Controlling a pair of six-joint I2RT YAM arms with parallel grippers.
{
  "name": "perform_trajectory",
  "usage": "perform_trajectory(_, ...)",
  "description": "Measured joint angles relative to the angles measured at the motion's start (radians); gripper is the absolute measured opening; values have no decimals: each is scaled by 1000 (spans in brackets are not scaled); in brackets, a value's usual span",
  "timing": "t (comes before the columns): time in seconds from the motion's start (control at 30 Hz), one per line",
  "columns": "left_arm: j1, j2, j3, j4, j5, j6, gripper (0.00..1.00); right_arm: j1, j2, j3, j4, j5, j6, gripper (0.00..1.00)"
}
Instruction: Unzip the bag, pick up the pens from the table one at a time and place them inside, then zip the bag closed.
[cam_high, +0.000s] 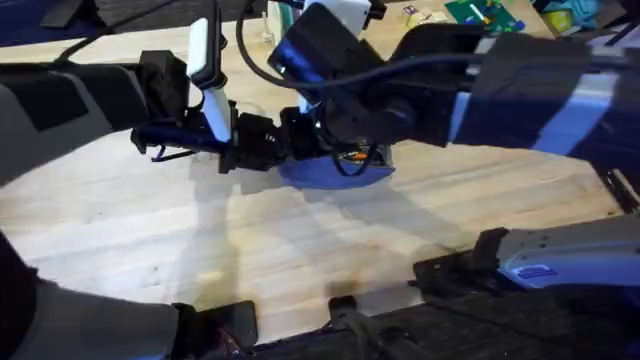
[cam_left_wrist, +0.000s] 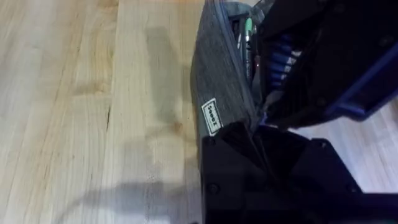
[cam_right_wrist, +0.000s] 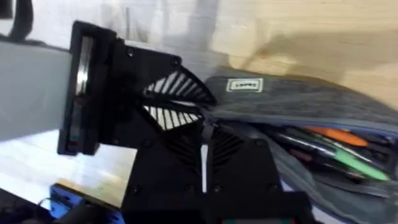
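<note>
The bag (cam_high: 340, 172) lies on the table (cam_high: 300, 250) at mid-table, its zipper partly open. Its grey fabric side with a white label (cam_left_wrist: 212, 116) faces the left wrist camera. Inside the opening I see pens: an orange one (cam_right_wrist: 336, 134) and a green one (cam_right_wrist: 351, 160), also visible through the gap (cam_left_wrist: 247, 34). My left gripper (cam_high: 250, 148) is shut on the bag's left end (cam_left_wrist: 239, 134). My right gripper (cam_right_wrist: 203, 163) reaches across from the right, its fingers closed together at the zipper's end, where the pull tab sits between them.
Both arms crowd over the bag in the overhead view. Bare wooden tabletop (cam_left_wrist: 74, 112) stretches in front of and to the left of the bag. Clutter, including a green item (cam_high: 485, 14), lies at the far edge.
</note>
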Motion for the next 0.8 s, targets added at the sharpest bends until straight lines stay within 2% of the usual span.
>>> perform_trajectory(0.27, 0, 0, 0, 2, 30, -3, 43, -83, -58, 0, -94, -34, -62, 31)
perform_trajectory(0.6, 0, 0, 0, 2, 9, -3, 42, -225, -69, 0, -229, -65, -79, 31)
perform_trajectory(0.67, 0, 0, 0, 0, 6, -3, 42, -267, -69, 0, -250, -72, -86, 31)
perform_trajectory(0.7, -1, 0, 0, -2, 4, -3, 42, -402, -69, 0, -286, -84, -135, 31)
perform_trajectory(0.8, -1, 0, 0, -2, 4, -4, 42, -481, -69, 0, -298, -88, -162, 31)
